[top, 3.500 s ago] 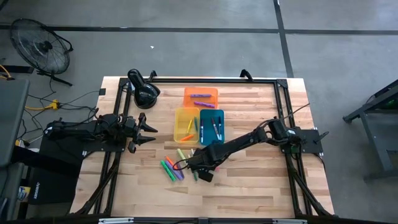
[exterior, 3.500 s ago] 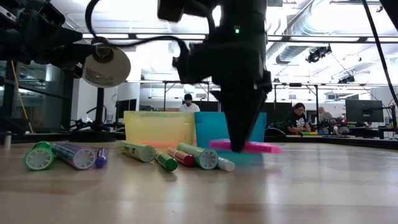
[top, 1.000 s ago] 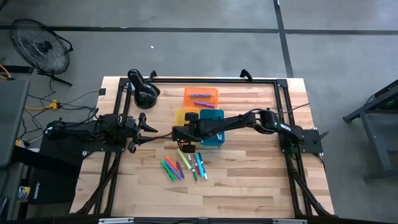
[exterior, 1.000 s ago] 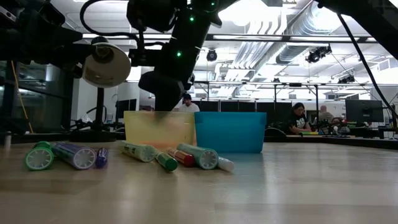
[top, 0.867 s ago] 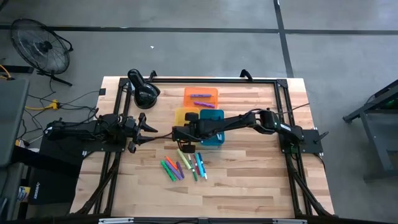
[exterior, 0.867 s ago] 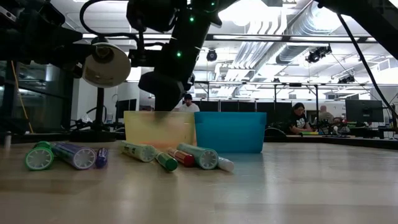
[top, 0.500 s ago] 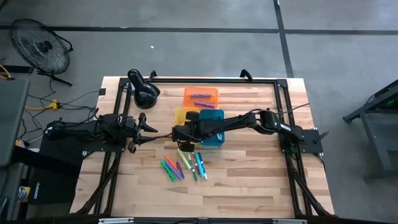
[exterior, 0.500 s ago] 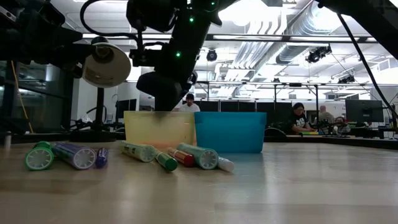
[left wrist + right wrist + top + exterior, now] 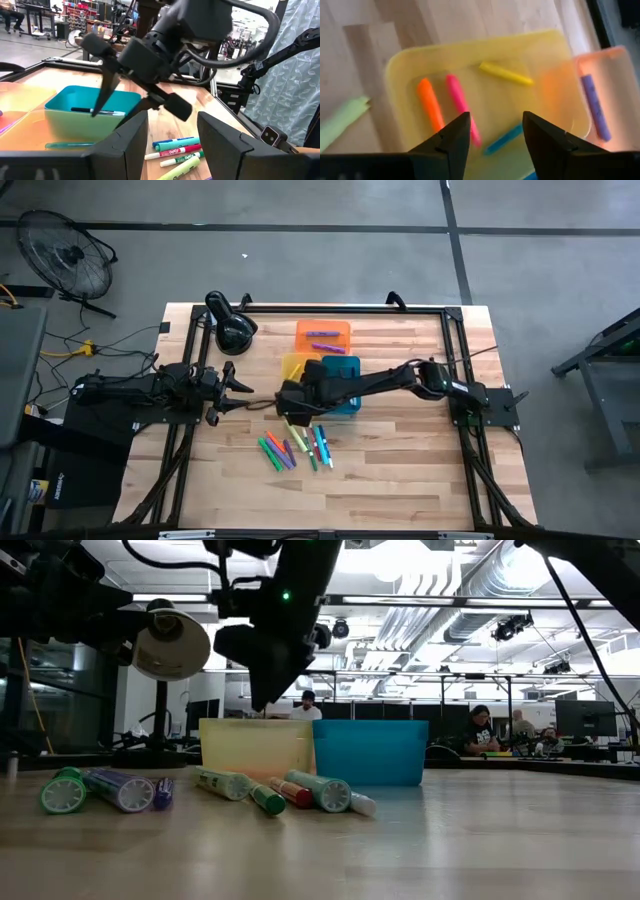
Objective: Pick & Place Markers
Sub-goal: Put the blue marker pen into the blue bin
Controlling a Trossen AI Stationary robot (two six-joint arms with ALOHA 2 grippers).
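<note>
Pink marker [image 9: 462, 107] lies in yellow tray [image 9: 400, 67] beneath right tool [image 9: 492, 135].

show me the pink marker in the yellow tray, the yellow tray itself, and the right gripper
pink marker [image 9: 460, 106], right wrist view, middle of its barrel
yellow tray [image 9: 399, 59], right wrist view, bare rim at a corner
right gripper [image 9: 491, 131], right wrist view, midway between its fingertips, open above the tray
</note>
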